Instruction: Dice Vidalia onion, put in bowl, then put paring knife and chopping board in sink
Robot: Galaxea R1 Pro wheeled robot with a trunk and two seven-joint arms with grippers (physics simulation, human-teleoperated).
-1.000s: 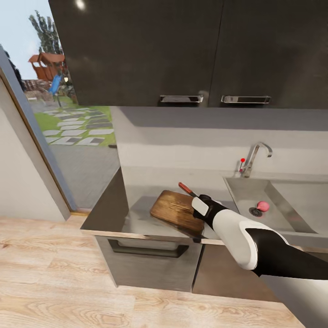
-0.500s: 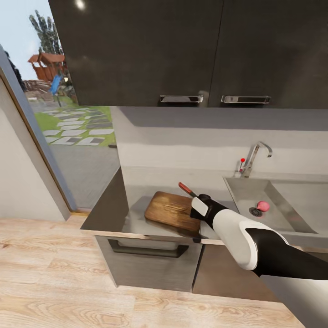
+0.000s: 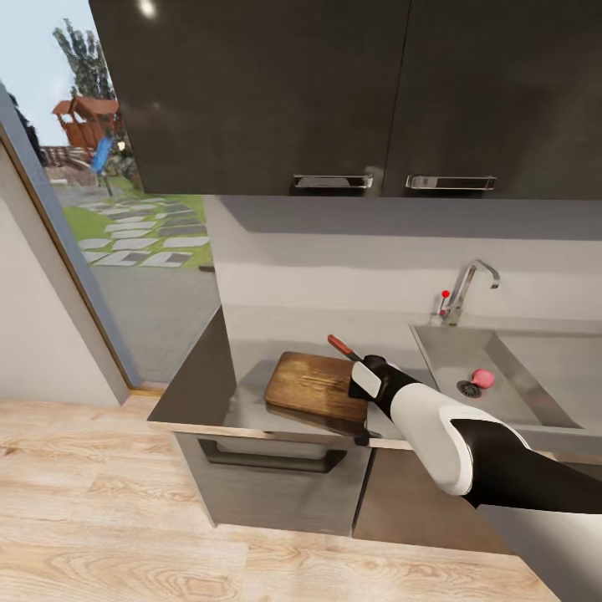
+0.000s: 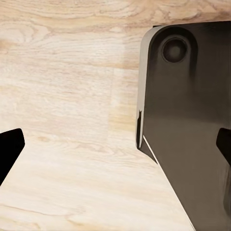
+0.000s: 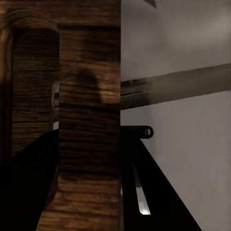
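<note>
The right gripper (image 3: 361, 386) is clamped on the right edge of the chopping board (image 3: 315, 385), which lies on the countertop (image 3: 196, 389) left of the sink (image 3: 510, 393); the Vidalia onion (image 3: 482, 379) sits by the drain, and the left gripper (image 4: 115, 149) hangs spread over wood floor (image 4: 67, 96)

Right pincer (image 3: 358, 391) seemingly clamped, arm outstretched
</note>
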